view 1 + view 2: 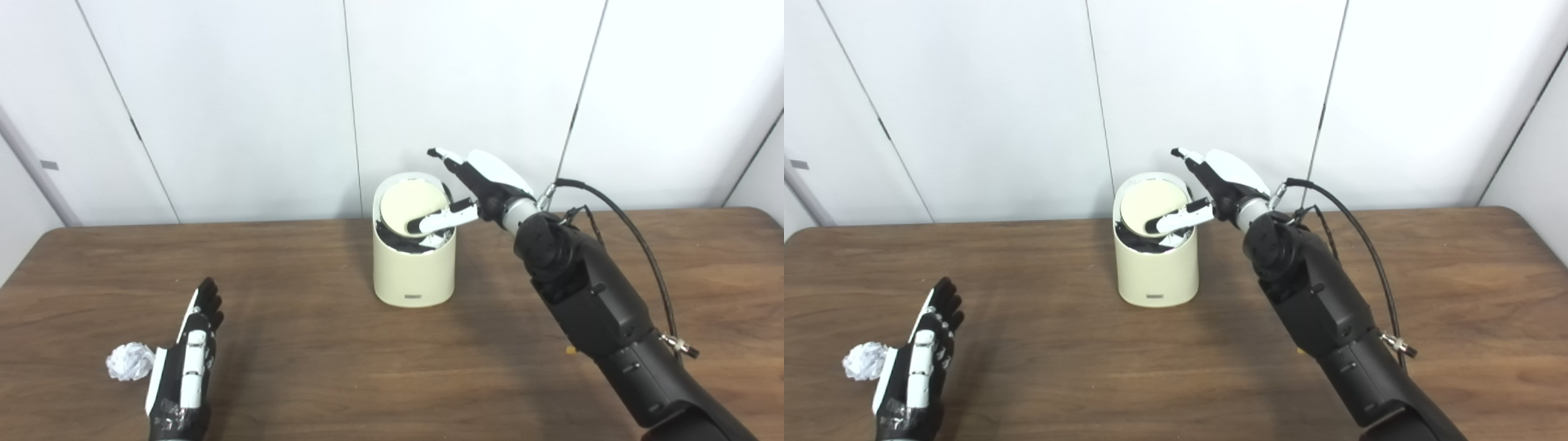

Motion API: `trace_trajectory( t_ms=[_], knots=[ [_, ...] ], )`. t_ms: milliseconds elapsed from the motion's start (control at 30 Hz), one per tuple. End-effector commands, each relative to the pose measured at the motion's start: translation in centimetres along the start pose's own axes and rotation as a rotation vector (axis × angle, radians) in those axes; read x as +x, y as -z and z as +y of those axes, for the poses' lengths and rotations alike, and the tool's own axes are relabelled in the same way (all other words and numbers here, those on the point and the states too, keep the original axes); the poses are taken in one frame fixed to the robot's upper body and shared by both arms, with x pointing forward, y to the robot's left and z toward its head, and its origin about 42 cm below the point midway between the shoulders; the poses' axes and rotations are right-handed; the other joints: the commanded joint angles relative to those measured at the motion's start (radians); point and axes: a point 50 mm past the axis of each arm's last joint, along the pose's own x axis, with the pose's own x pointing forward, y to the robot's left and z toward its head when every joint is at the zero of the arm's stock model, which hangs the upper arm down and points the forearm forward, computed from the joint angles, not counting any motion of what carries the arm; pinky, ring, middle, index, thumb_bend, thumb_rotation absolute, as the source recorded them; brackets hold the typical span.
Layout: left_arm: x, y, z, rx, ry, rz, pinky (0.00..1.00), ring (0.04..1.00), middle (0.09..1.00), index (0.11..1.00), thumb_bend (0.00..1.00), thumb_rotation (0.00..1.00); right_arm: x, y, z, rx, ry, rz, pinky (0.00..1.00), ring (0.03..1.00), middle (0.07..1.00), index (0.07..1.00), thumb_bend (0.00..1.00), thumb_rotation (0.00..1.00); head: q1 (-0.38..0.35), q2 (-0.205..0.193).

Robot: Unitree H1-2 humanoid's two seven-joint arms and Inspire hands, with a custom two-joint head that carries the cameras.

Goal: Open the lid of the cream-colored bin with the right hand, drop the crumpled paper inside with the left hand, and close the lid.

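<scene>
The cream-colored bin (pixel 414 269) stands at the middle of the wooden table (pixel 318 367), towards the back. Its round lid (pixel 405 205) is tilted up, and a dark opening shows below it. My right hand (pixel 484 180) is at the bin's top right with its fingers spread above the rim. Its thumb (pixel 444 219) lies across the lid's face. The crumpled white paper (pixel 128 361) lies on the table at the front left. My left hand (pixel 190 361) is held above the table just right of the paper, open and upright, holding nothing.
White wall panels (pixel 245 92) rise right behind the table's back edge. A black cable (pixel 643 245) loops along my right forearm. A small yellow speck (pixel 570 350) lies on the table by the right arm.
</scene>
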Motion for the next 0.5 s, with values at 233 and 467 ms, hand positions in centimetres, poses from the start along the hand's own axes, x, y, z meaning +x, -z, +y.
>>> trace_trajectory(
  t_ms=[233,467],
  knots=[
    [-1.2,1.8,-1.2,-0.034,-0.018,0.058,1.00,1.000,1.000,1.000,0.35,0.96,-0.6,-0.6,-3.8,0.138,0.096,-0.026,0.79,0.916,0.960,0.962,0.81,0.53,0.001,-0.001],
    [-1.2,1.9,-1.1,-0.038,-0.025,0.060,1.00,1.000,1.000,1.000,0.36,0.95,-1.6,0.8,-4.5,0.207,0.104,-0.019,0.79,0.925,0.961,0.951,0.78,0.54,-0.002,0.002]
  ],
)
